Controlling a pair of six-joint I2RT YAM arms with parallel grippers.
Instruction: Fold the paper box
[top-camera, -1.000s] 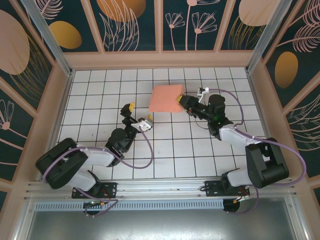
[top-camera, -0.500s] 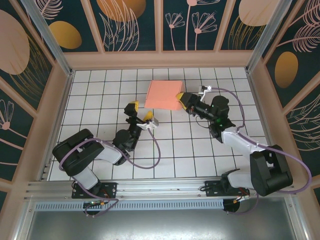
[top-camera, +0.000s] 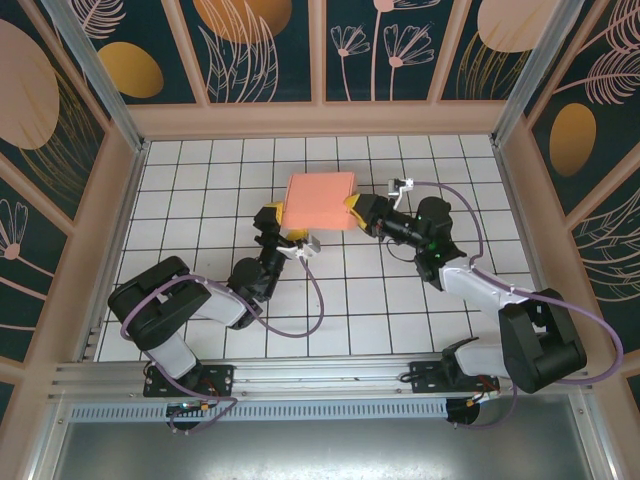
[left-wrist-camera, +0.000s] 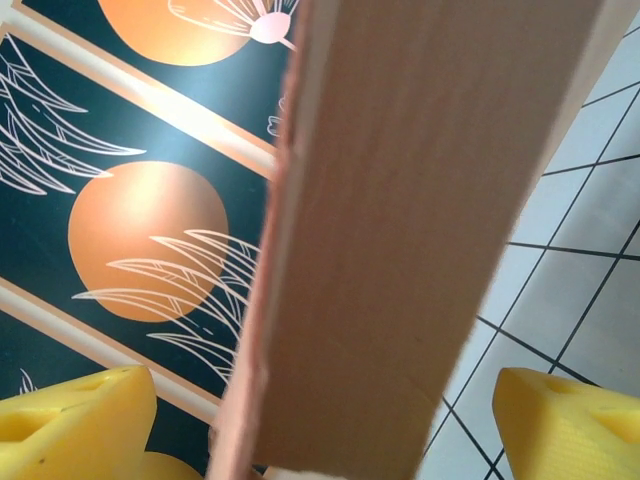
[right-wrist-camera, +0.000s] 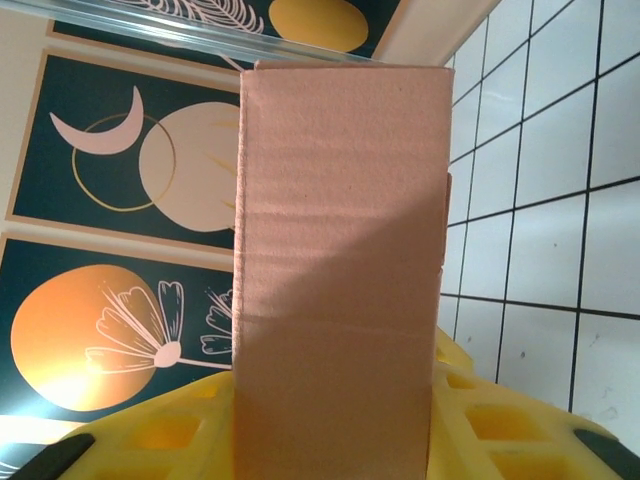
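The paper box (top-camera: 320, 199), salmon-pink cardboard, hangs above the tiled floor in the middle of the cell. My right gripper (top-camera: 352, 211) is shut on its right end; in the right wrist view the box (right-wrist-camera: 338, 250) stands tall, pressed between both yellow fingers (right-wrist-camera: 150, 440). My left gripper (top-camera: 281, 228) is at the box's left end. In the left wrist view the box (left-wrist-camera: 400, 220) runs up between the yellow fingertips (left-wrist-camera: 570, 420), with a gap on each side. Those jaws are open and straddle the box without touching it.
White tiled floor (top-camera: 200, 180) spreads all round the box. Patterned dark wall panels (top-camera: 260, 50) and a pale wooden rim enclose the cell. Both arm bases sit at the near rail (top-camera: 320, 375), with purple cables looping off each forearm.
My right gripper has carried the box leftward and slightly nearer. My left gripper has moved up to the box's left end, and its jaws now straddle it, slightly narrower than before.
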